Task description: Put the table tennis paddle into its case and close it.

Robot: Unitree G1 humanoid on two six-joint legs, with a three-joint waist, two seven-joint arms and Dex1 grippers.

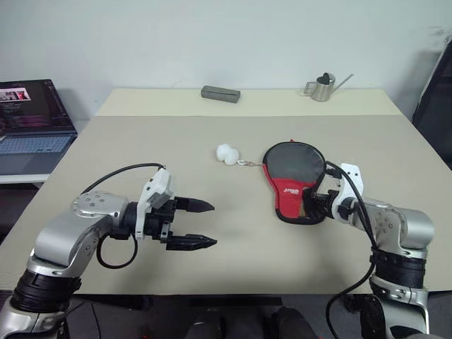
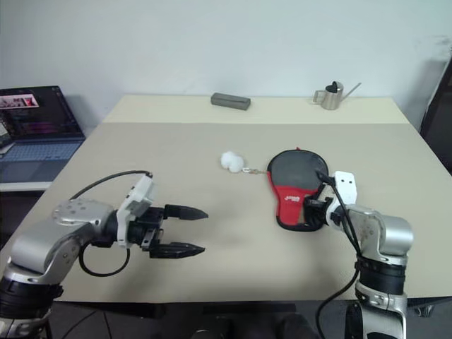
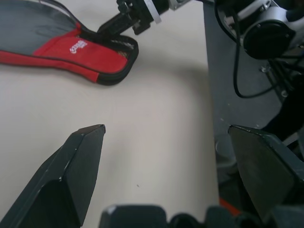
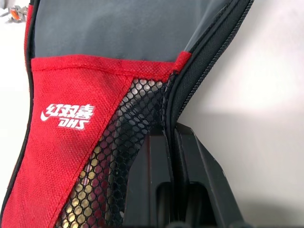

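The paddle-shaped black-and-red fabric case [image 1: 295,181] lies right of centre, long axis running up-frame, its near edge pinched by the shut right gripper [image 1: 315,203], while the wide-open, empty left gripper [image 1: 192,224] sits well apart at lower left.

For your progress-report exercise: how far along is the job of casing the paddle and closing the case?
Done: the paddle looks already inside the case; something tan shows through its mesh. In hand: the right gripper, shut, sits at the case's handle-end edge; the left gripper is open and empty. Left: whether the zipper is fully closed cannot be told.
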